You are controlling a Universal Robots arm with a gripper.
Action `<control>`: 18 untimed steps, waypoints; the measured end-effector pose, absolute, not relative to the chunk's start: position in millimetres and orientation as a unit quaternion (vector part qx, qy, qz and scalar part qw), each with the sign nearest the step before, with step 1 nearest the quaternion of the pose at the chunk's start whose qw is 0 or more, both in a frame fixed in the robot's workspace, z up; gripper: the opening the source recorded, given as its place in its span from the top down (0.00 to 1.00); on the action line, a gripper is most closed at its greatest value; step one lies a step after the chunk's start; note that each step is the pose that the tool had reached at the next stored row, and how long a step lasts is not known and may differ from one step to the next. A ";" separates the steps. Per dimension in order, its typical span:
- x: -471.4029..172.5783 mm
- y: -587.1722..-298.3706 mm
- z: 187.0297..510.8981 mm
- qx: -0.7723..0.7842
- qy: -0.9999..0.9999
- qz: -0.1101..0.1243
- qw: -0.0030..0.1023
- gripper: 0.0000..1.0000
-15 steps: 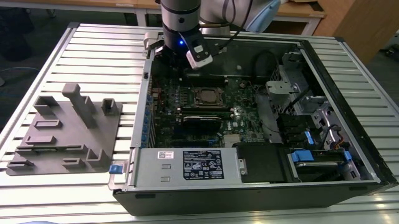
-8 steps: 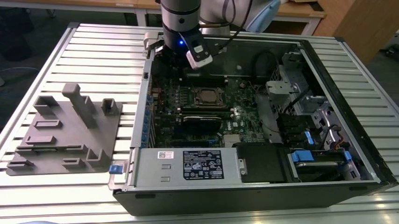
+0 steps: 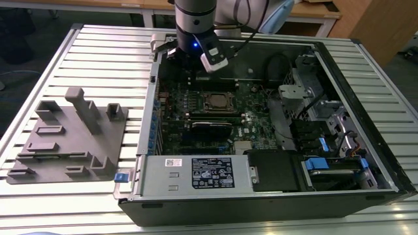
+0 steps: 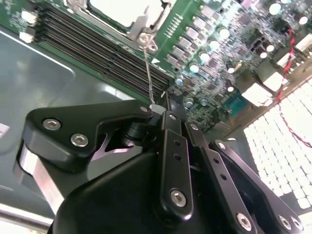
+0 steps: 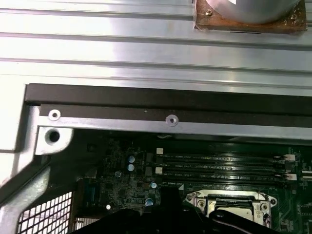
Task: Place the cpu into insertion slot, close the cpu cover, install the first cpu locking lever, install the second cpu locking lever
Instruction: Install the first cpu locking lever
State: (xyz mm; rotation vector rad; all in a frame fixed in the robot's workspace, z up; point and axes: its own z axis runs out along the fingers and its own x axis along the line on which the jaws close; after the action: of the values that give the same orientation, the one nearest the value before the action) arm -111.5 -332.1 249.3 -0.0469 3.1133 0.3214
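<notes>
The cpu (image 4: 122, 7) lies in the insertion slot (image 3: 219, 102) on the green board of the open computer case. Its pale metal top shows through the window of the cpu cover (image 4: 139, 25), which lies flat over it. A thin wire locking lever (image 4: 148, 68) rises from the cover's corner hinge up to my gripper (image 4: 158, 108). The black fingers are closed together beside the lever's tip. In the exterior view my gripper (image 3: 188, 68) hangs over the board just behind the slot. In the first wrist view the slot (image 5: 233, 207) sits beside the memory rows.
Black memory slots (image 4: 97, 41) run alongside the socket. A black block (image 3: 210, 128) and a labelled grey box (image 3: 209, 172) lie nearer the front of the case. Drive bays with blue tabs (image 3: 323, 164) fill the exterior view's right. A grey fixture (image 3: 72, 134) stands on the slatted table.
</notes>
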 end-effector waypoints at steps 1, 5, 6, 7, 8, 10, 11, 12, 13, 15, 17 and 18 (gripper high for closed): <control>-109.2 -332.1 249.3 -0.015 0.995 0.103 0.006 0.89; -99.1 -332.1 249.3 -0.015 0.995 0.103 0.006 0.89; -96.5 -332.1 249.3 -0.015 0.995 0.103 0.006 0.89; -94.2 -332.1 249.3 -0.015 0.995 0.103 0.006 0.89; -91.9 -332.1 249.3 -0.015 0.995 0.103 0.006 0.89; -86.9 -332.1 249.3 -0.015 0.995 0.103 0.006 0.89; -84.4 -332.1 249.3 -0.015 0.995 0.103 0.006 0.89; -82.1 -332.1 249.3 -0.015 0.995 0.103 0.006 0.89; -79.7 -332.1 249.3 -0.015 0.995 0.103 0.006 0.89; -76.0 -332.1 249.3 -0.015 0.995 0.103 0.006 0.89; -75.7 -332.2 249.2 -0.015 0.995 0.103 0.006 0.89; -75.6 -332.2 249.2 -0.015 0.995 0.103 0.006 0.89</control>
State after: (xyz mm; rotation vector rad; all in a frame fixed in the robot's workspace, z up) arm -75.6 -332.2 249.2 -0.0467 3.1133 0.3214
